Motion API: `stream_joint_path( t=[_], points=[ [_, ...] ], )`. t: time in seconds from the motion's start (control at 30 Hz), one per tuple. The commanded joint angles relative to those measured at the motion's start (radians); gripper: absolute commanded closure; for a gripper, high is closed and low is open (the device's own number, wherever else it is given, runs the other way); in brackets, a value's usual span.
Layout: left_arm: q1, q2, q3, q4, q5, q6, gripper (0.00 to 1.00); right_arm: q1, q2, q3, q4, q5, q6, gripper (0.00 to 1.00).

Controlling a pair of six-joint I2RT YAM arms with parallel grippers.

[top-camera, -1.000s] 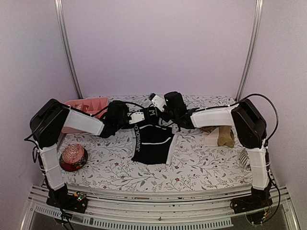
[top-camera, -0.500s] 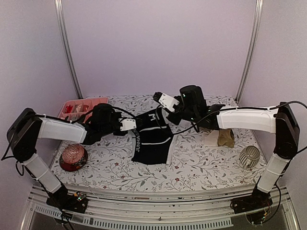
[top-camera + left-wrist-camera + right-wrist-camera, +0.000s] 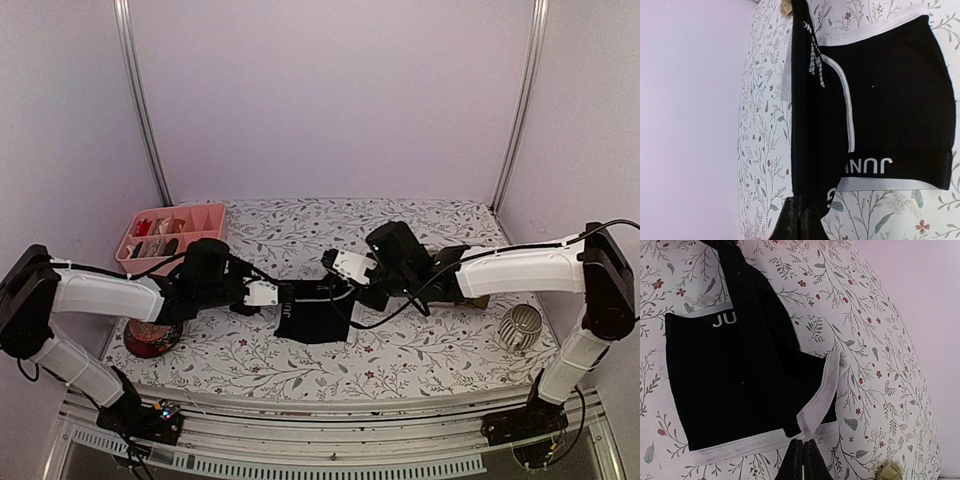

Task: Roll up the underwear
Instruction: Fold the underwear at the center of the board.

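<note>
The black underwear lies mid-table, its far part lifted into a taut fold over the rest. My left gripper is shut on the fold's left end, at the white-lettered waistband. In the left wrist view the black cloth runs straight up from the closed fingers. My right gripper is shut on the right end, pinching the white trim at the black cloth. The tan underwear shows only as a small bit; the right arm hides most of it in the top view.
A pink compartment tray stands at the back left. A red bowl sits under the left forearm near the front left. A ribbed metal cup stands at the right. The floral cloth covers the table.
Both grippers moved toward the near side, drawing the far part of the black underwear over the rest. The garment now looks shorter. The arms stretched out.
</note>
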Motion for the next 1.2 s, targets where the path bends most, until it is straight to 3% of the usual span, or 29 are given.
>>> stream_joint_path(
  t=[0.0,0.67,1.1,1.17],
  points=[
    [-0.049,-0.031,-0.038,-0.059,0.023,-0.033,1.00,0.050,-0.054,-0.023,-0.049,0.021,0.064,0.98],
    [-0.128,-0.010,-0.114,-0.065,0.059,-0.076,0.97,0.216,-0.036,-0.056,-0.202,0.169,0.219,0.98],
    [-0.148,0.030,-0.111,-0.102,0.073,-0.084,0.90,0.234,0.018,-0.030,-0.239,0.117,0.224,0.98],
    [-0.149,0.032,-0.112,-0.102,0.070,-0.086,0.89,0.236,0.034,-0.016,-0.256,0.112,0.226,0.93]
  ],
)
